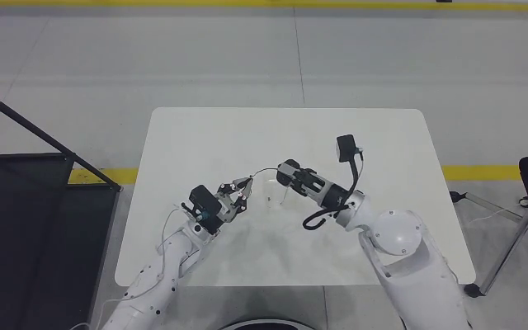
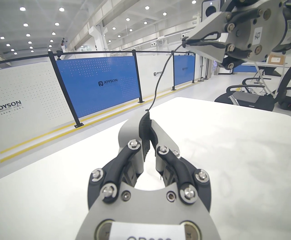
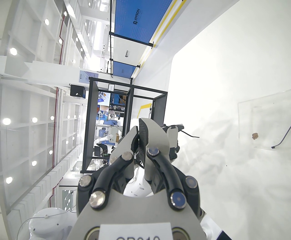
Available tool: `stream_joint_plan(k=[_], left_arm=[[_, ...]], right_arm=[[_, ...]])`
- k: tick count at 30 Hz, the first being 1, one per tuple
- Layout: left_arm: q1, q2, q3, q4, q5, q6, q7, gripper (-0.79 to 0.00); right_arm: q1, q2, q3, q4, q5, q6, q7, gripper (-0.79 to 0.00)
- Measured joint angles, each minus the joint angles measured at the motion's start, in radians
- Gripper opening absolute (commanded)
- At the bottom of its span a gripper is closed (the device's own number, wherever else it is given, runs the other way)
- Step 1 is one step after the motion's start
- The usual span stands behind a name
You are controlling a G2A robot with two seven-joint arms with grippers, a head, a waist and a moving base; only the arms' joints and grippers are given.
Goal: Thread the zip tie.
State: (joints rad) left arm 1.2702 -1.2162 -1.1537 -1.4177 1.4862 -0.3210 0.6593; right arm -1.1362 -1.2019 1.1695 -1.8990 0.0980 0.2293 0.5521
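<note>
Clamping one end of the black zip tie, the left gripper hangs above the white table near its middle. The tie arcs across to the right gripper, whose jaws are pinched together on the other end, near a clear sheet.

A white rectangular tabletop with rounded corners takes up the middle of the top view, standing on a smooth pale grey floor. A yellow floor stripe shows at the table's left and right sides, and a second yellow line runs along the frame's upper edge. At the left edge stands a black-framed dark mesh screen. The left wrist view shows blue perforated barrier panels on black posts and round recessed ceiling lamps, lit, in a white hall.
</note>
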Motion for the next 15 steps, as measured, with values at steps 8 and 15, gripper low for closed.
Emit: stream_joint_plan(k=[8, 15], left_arm=[[0.006, -0.001, -0.007, -0.004, -0.01, 0.004, 0.031, -0.785], [0.009, -0.003, -0.014, -0.005, -0.032, 0.008, 0.056, -0.785]], right_arm=[[0.019, 0.0, -0.01, 0.004, -0.029, 0.045, 0.016, -0.785], [0.032, -0.001, -0.019, 0.004, -0.044, 0.081, 0.016, -0.785]])
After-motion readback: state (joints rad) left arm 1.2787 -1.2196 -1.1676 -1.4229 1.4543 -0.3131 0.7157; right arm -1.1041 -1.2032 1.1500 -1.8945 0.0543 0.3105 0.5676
